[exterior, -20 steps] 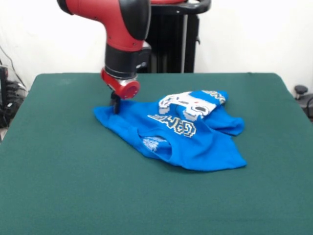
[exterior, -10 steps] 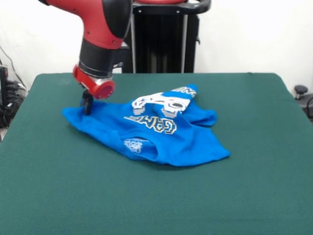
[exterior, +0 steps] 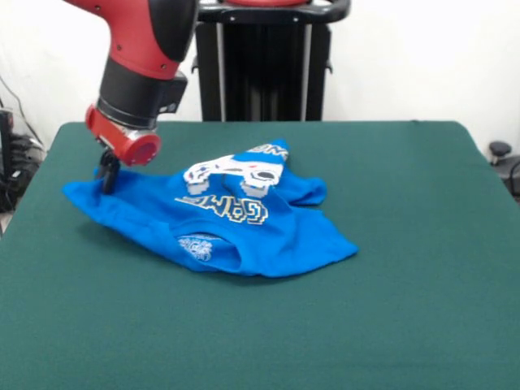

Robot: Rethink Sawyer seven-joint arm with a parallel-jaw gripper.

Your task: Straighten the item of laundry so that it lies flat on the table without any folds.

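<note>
Pinching the T-shirt's (exterior: 219,223) nine-o'clock corner, our gripper (exterior: 106,180) is clenched on the soft blue cloth. We see the shirt lying rumpled and folded on the green felt table (exterior: 390,309), left of centre, its long axis running from ten o'clock towards four o'clock.

Front view only. Lettering found solely on the blue T-shirt (exterior: 236,223): white outlined block capitals on the chest, partly creased and folded, legible only as roughly "GAM…". Further white letters at the folded upper edge, unreadable. Small white mark inside the neck opening, illegible. No other text seen.
</note>
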